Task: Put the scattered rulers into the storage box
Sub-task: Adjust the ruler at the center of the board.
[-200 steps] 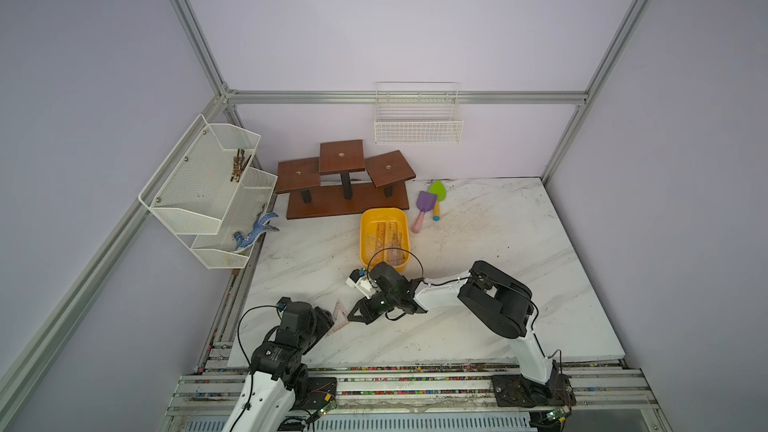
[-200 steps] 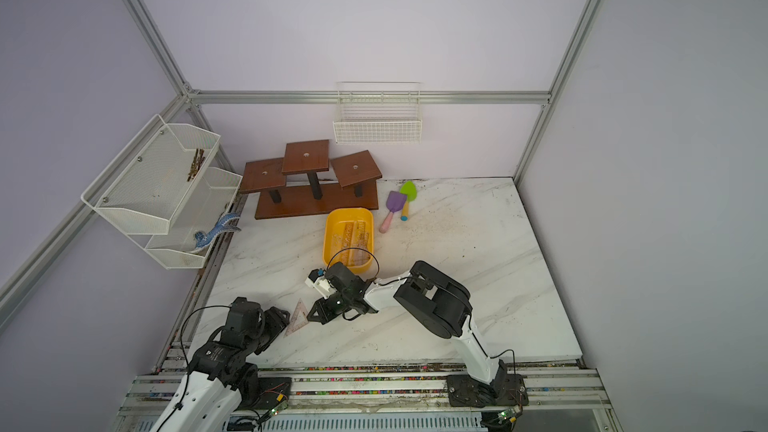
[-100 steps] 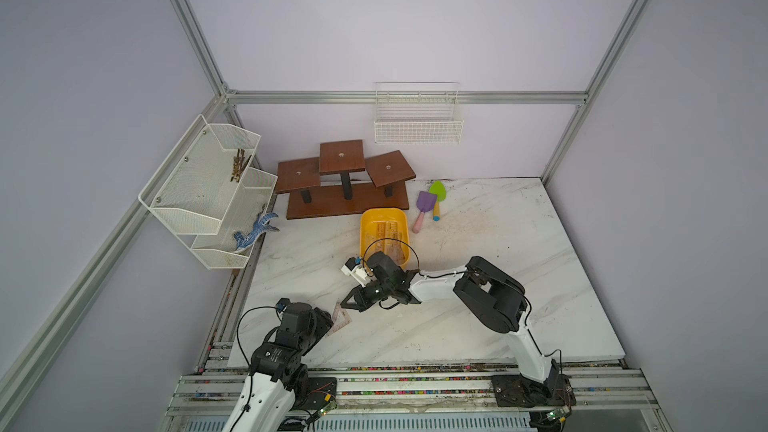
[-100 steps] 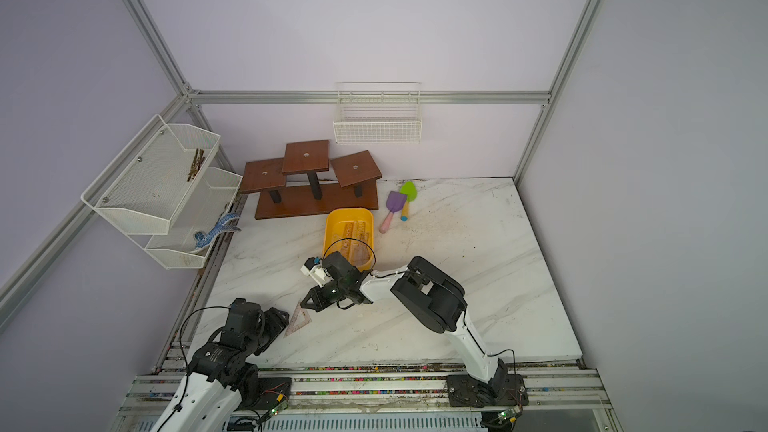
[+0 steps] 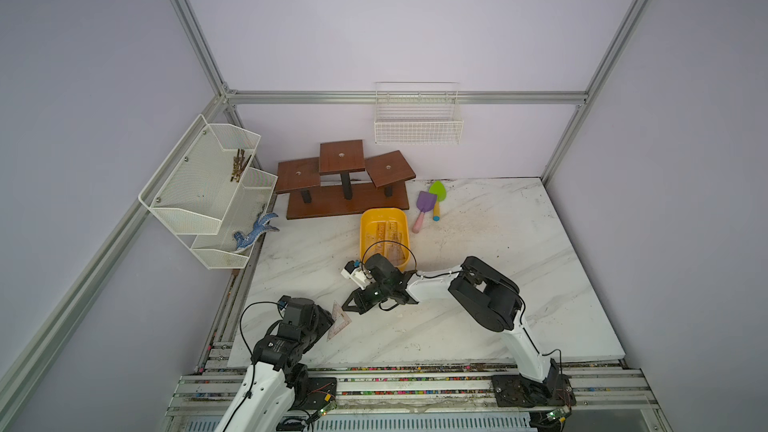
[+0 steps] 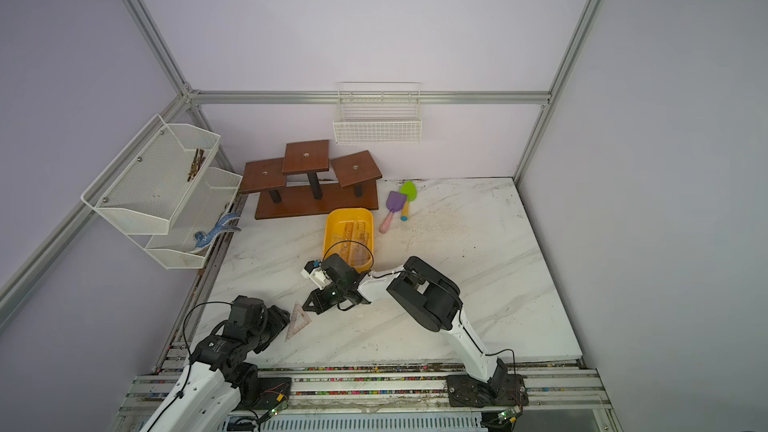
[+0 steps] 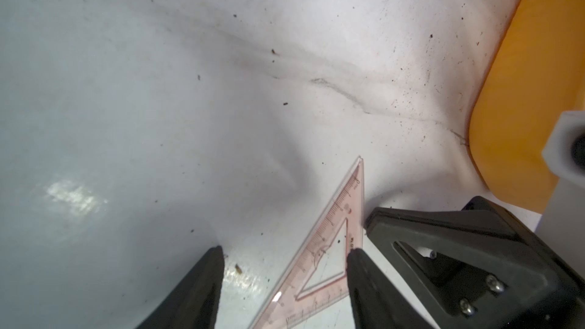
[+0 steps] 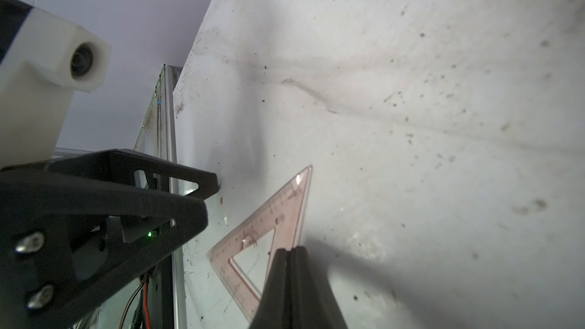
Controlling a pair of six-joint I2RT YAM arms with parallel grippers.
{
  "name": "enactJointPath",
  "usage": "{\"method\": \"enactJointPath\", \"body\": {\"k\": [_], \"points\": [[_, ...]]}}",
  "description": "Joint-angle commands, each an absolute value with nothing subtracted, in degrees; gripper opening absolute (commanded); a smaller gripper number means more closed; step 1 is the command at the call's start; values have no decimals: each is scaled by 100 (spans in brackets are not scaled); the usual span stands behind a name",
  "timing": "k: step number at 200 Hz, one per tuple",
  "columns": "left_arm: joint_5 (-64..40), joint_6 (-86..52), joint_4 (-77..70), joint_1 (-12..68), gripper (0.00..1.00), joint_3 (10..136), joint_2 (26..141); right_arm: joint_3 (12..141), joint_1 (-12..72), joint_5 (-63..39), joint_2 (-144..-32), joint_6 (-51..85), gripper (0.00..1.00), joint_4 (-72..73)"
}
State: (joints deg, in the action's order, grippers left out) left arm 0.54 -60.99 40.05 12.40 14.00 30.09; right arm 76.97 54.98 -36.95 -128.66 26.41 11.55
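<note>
A pinkish see-through set square [image 5: 340,322] [image 6: 300,320], one of the rulers, lies flat near the table's front left corner. My left gripper [image 7: 285,251] is open just to the left of it. My right gripper [image 8: 291,253] is shut and seems to pinch the set square's [image 8: 269,216] opposite edge. In both top views the right gripper [image 5: 347,305] [image 6: 306,305] points at the left gripper [image 5: 328,320]. The yellow storage box [image 5: 365,222] [image 6: 330,226] stands behind them and holds several rulers [image 5: 388,234].
Purple and green toy shovels [image 5: 428,205] lie right of the box. A brown wooden stand [image 5: 345,184] is at the back. A white mesh rack [image 5: 208,189] hangs on the left, a wire basket [image 5: 417,126] on the back wall. The table's left edge [image 8: 177,115] is close.
The right arm's wrist has swung left and back toward the box, its shut tips staying by the set square. The left arm and the set square have barely moved.
</note>
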Motion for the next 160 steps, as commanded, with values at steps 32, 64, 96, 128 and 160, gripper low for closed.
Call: {"method": "enactJointPath", "body": {"k": [32,64,96,128,160], "points": [[-522,-6331,4154,1296,66,1191,3060,7630,5529,-3655,-13078,2598,5,1054],[-520,-6416,4228,1293,66,1156,2908,7458,5520,-3648,-12789,2577,5,1147],[-743,-6398,3354,1292,67,838,3093,7248,5520,-3665,-12601,2610,5,1162],[-951,-6274,2422,1292,66,738,4019,6619,5520,-3547,-12290,2748,5,1478],[-1316,-6214,1522,1415,65,798,5080,6125,5480,-3375,-11938,2824,5,1654]]}}
